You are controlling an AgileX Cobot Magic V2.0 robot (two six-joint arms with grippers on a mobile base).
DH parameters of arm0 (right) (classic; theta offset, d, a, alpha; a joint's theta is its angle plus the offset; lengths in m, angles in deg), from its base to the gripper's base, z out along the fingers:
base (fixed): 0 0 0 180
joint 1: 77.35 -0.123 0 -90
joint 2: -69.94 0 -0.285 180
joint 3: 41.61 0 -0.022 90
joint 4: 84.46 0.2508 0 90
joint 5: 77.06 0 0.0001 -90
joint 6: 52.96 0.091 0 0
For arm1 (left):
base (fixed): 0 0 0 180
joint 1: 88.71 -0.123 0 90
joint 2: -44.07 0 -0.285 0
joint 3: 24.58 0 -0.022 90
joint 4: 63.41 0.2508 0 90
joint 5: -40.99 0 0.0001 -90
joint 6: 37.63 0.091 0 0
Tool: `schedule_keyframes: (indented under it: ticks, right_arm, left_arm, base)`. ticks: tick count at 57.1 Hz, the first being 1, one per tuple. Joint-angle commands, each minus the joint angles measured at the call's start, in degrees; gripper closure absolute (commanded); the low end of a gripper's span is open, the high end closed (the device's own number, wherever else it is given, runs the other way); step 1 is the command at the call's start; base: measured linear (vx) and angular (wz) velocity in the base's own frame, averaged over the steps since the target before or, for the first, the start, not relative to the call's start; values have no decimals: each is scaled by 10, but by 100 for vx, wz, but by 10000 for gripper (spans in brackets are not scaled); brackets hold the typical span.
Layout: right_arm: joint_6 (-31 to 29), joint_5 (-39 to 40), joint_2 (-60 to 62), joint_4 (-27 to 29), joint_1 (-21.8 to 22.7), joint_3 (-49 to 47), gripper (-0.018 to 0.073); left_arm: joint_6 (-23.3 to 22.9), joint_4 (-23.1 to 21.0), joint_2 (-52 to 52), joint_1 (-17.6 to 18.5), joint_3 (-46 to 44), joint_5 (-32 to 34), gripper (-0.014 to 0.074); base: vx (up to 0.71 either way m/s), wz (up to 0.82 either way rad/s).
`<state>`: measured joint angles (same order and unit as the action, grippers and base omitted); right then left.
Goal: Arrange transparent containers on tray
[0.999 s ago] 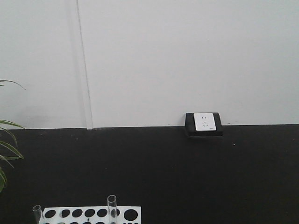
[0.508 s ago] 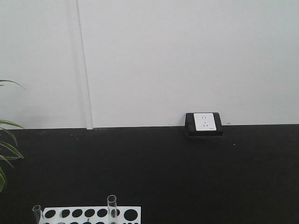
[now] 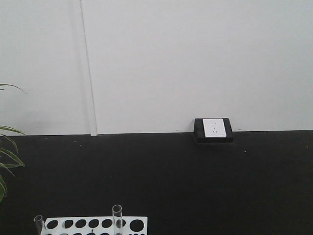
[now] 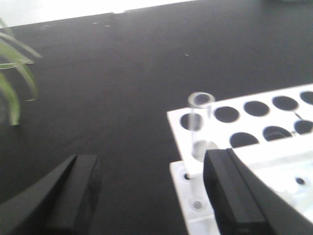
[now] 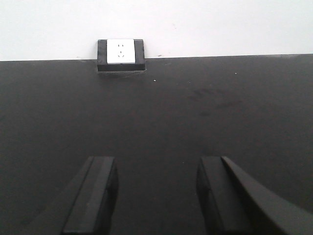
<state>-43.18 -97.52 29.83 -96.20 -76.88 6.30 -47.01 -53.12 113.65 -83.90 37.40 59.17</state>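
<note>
The tray (image 3: 145, 220) is a white rack with round holes, cut off at the bottom left of the front view. Two transparent containers stand upright in it: one clear tube (image 3: 117, 218) near the middle and one (image 3: 38, 224) at its left corner. In the left wrist view the corner tube (image 4: 199, 122) stands in the tray (image 4: 244, 125). My left gripper (image 4: 149, 166) is open with nothing between its fingers, and its right finger (image 4: 230, 196) hangs over the tray's near corner, just in front of the tube. My right gripper (image 5: 156, 171) is open over the bare black table.
A black-framed white wall socket (image 3: 213, 128) sits at the table's far edge against the white wall, and it also shows as the socket (image 5: 121, 51) in the right wrist view. Green plant leaves (image 3: 7, 161) reach in from the left, and the leaves (image 4: 14, 83) lie left of the tray.
</note>
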Motion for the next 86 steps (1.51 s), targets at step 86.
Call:
schedule_keyframes:
  ticks: [86]
  right_arm:
    - [-4,44,-3,-8,1,-20,111]
  left_arm:
    - [-44,-29,304,30,-18,496,375]
  base:
    - [0,0]
